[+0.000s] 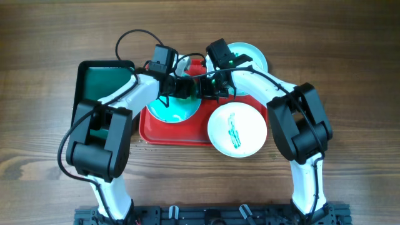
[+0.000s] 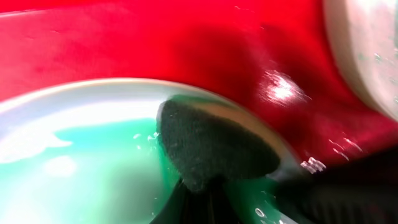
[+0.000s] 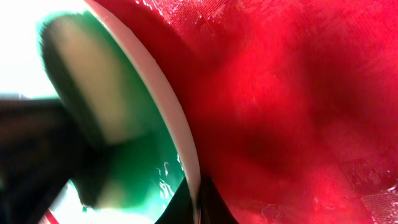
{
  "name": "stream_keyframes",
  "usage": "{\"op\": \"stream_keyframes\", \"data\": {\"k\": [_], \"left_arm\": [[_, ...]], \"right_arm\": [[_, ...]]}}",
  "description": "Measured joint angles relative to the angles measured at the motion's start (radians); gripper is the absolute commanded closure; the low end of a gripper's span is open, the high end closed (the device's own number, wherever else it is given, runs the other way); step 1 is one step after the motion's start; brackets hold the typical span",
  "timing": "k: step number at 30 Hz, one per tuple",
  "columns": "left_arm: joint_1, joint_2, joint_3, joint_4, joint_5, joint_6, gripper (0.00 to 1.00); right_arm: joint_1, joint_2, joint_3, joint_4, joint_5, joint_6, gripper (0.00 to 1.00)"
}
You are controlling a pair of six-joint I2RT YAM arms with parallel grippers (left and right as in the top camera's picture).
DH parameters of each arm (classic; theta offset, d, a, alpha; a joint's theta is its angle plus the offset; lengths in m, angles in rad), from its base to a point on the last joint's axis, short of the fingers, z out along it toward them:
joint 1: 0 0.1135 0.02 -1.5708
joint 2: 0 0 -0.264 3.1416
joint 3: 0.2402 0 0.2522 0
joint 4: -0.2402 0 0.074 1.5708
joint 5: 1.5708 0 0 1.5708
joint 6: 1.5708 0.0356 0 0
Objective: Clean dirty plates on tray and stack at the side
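Wood table (image 1: pixel 356 56) under everything. Nearest the robot's base, a white plate (image 1: pixel 240 140) with green streaks sits at the near right corner of the red tray (image 1: pixel 178 134), overhanging the rim; neither arm is on it and it is not yet cleaned.

Next back, on the tray's left half, is the smeared plate (image 1: pixel 172 111), with a wet green film all over; both arms meet over its far edge. The left gripper (image 1: pixel 177 89) is closed on a dark sponge (image 2: pixel 211 146), which is pressed onto the plate's inner slope close to the rim. The right gripper (image 1: pixel 209 89) looks pinched on that same plate's rim, one finger each side in the right wrist view, steadying it.

Farthest is a pale-blue plate (image 1: pixel 253 57) at the tray's far right corner, seemingly mostly off it and partly hidden by the right arm; it shows green marks from overhead. A dark green tray (image 1: pixel 103 81) sits to the left, just beside the red one.

Progress, as a judgement — mid-scrub on one plate; the other two are left; no stack of plates at the side yet — so under halfway.
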Motion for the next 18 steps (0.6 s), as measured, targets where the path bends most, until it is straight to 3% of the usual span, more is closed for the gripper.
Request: {"op": "stream_keyframes", "data": {"k": [4, 7, 10, 12, 18], "left_arm": [[-0.01, -0.006, 0.019, -0.065, -0.398, -0.208, 0.96], [-0.01, -0.007, 0.034, -0.187, -0.498, -0.28, 0.96], [0.0, -0.007, 0.081, -0.387, -0.437, -0.309, 0.96], [0.011, -0.004, 0.146, -0.567, -0.305, -0.317, 0.96], [0.024, 0.001, 0.389, -0.745, -0.123, -0.322, 0.96]], "right_arm": [[0.0, 0.0, 0.0, 0.004, 0.0, 0.001, 0.96], [0.006, 0.0, 0.0, 0.008, -0.001, 0.0, 0.96], [0.011, 0.0, 0.0, -0.002, -0.005, -0.004, 0.96], [0.011, 0.0, 0.0, -0.004, -0.007, -0.003, 0.96], [0.007, -0.002, 0.0, -0.044, -0.017, 0.0, 0.96]]}}
